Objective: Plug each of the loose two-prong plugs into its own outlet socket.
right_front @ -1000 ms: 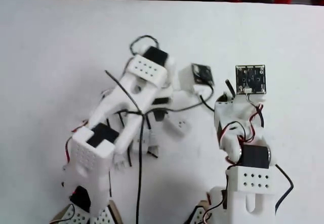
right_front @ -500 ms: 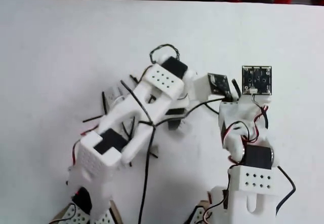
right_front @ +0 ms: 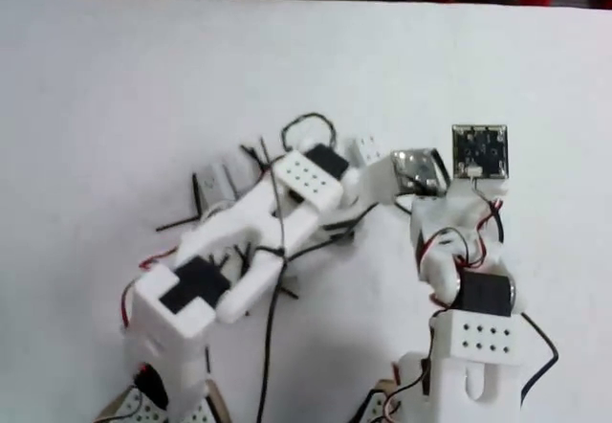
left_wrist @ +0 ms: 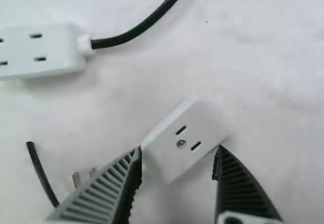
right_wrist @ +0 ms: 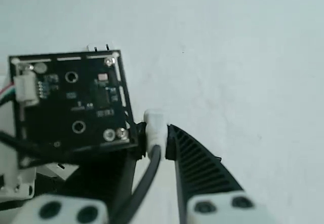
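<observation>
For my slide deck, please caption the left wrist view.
Open left gripper straddles a white outlet socket; a corded power strip lies nearby.

The outlet strip (left_wrist: 38, 51) runs off the edge; the left gripper (left_wrist: 178, 155) half hides a plug (left_wrist: 81, 175).

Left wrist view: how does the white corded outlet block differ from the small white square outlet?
The white corded outlet block is longer, with two slot pairs and a black cord; the small white square outlet has one pair around a round hole, no cord. The block lies clear of the left gripper; the square one sits between its open fingers. Both face up.
</observation>
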